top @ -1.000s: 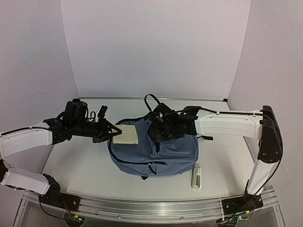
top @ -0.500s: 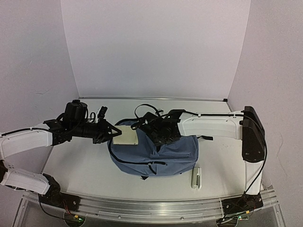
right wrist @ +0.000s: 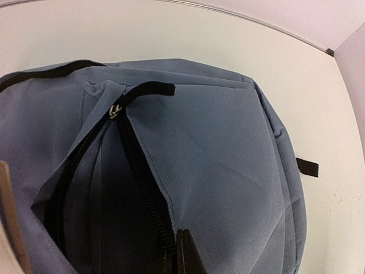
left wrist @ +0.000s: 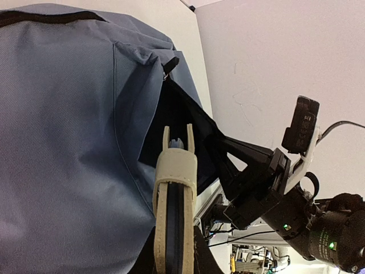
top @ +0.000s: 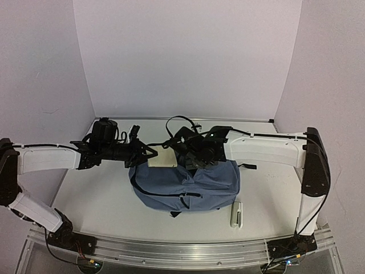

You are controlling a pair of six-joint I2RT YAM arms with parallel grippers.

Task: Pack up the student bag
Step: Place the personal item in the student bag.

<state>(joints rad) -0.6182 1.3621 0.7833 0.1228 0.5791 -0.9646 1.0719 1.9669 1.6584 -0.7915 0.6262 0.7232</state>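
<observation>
Found the student bag (top: 194,188) lying mid-worktop (top: 97,194), between both arms. Saw the left hand (top: 149,154) at its rear left edge, clamped on a notebook (top: 162,158) at the bag's mouth. Saw the right hand (top: 191,158) just right of that, pinching the opening's rim. Noted a small device (top: 236,215) on the worktop, just beside the bag's right front corner.

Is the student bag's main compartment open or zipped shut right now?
Open. In the right wrist view the student bag's zipper edges gape apart over a dark interior.
</observation>
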